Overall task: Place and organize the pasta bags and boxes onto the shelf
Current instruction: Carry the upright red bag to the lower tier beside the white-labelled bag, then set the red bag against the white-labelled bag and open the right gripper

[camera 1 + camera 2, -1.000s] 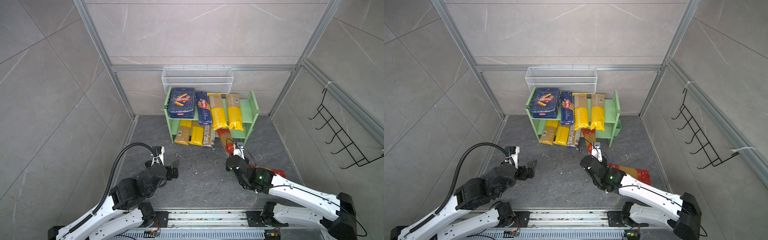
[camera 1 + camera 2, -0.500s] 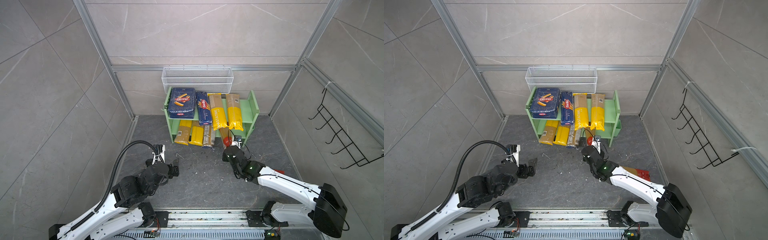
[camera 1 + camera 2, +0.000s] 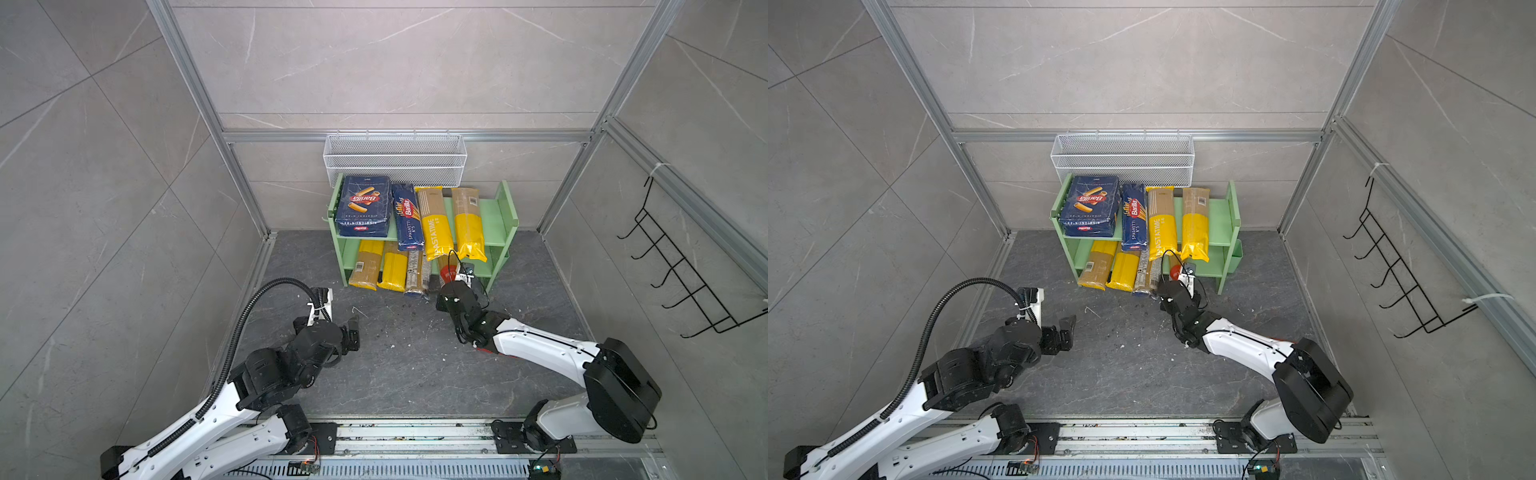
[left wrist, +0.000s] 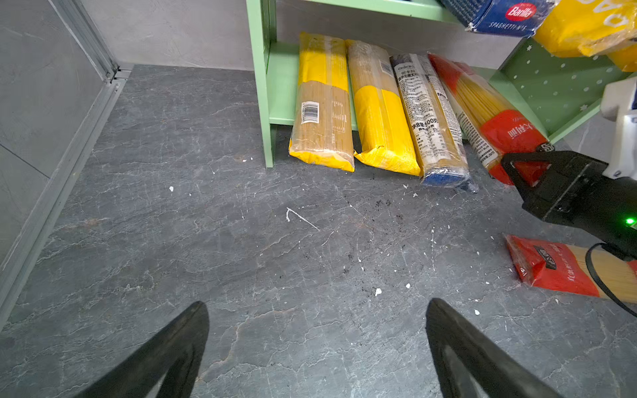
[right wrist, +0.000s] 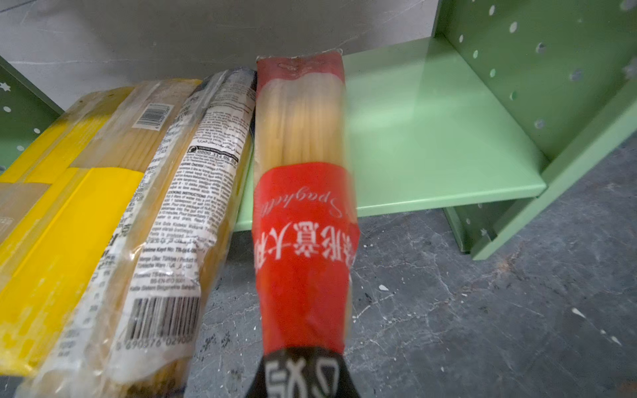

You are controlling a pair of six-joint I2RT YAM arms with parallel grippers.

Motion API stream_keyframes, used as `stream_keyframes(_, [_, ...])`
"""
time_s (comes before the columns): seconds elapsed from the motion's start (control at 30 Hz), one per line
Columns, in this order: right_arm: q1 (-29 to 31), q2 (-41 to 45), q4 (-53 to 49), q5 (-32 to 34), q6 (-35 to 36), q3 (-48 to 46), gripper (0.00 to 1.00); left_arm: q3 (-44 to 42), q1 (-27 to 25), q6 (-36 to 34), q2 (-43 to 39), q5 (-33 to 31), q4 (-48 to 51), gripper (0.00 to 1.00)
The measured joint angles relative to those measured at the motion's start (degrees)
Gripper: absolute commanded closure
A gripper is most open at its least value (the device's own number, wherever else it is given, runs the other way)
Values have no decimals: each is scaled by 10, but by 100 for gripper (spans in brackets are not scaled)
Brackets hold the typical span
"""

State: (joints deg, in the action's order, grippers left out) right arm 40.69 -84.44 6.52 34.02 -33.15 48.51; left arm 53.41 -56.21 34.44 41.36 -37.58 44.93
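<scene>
The desk [image 3: 399,374] is spreading dark grey under both my arms. The shelf [image 3: 496,216] is standing at its 12 o'clock edge, against the back wall.

On the top tier the rigatoni box [image 3: 365,206] is lying flat at the 9 o'clock end. The spaghetti box [image 3: 408,218] is lying just beside it toward 3 o'clock. The two top yellow bags [image 3: 434,232] [image 3: 468,232] are lying next in line. These three slim packs are overhanging the front edge toward 6 o'clock.

On the lower tier the two lower yellow bags [image 3: 365,268] [image 3: 392,272] and the printed bag [image 3: 415,276] are lying side by side from 9 toward 3 o'clock. Their near ends are reaching out past the tier onto the desk.

My right gripper [image 5: 301,360] is clamping the red end of the red bag [image 5: 303,241] at about 1 o'clock on the desk. The bag is pointing toward 12 o'clock. Its far end is sitting over the lower tier, leaning against the 3 o'clock side of the printed bag.

The second red bag [image 4: 558,270] is lying on the desk at about 4 o'clock, and my right arm is hiding most of it in both top views.

My left gripper [image 4: 317,303] is hanging over the desk at about 9 o'clock, well apart from the shelf, with its jaws spread wide and nothing between them.
</scene>
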Motion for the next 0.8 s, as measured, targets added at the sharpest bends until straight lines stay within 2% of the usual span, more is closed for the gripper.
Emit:
stream_keyframes(0.23, [-8,-45,20,-5,0,34,98,0,0,0,-6,-1,0,0])
stream_keyframes(0.4, [-9,-73,32,-8,0,53,89,0,0,0,-12,0,1,0])
stream_keyframes(0.47, [-10,-79,36,-9,-1,57,80,0,0,0,-14,0,0,0])
stream_keyframes(0.53, [-10,-86,36,-20,-3,63,66,0,0,0,-17,0,1,0])
stream_keyframes(0.63, [-11,-96,33,-40,-3,62,53,0,0,0,-20,0,1,0])
stream_keyframes(0.7, [-12,-96,31,-48,-3,62,40,-1,0,0,-21,1,1,0])
stream_keyframes(0.8, [-14,-87,22,-56,-5,54,30,-2,0,0,-21,2,1,0])
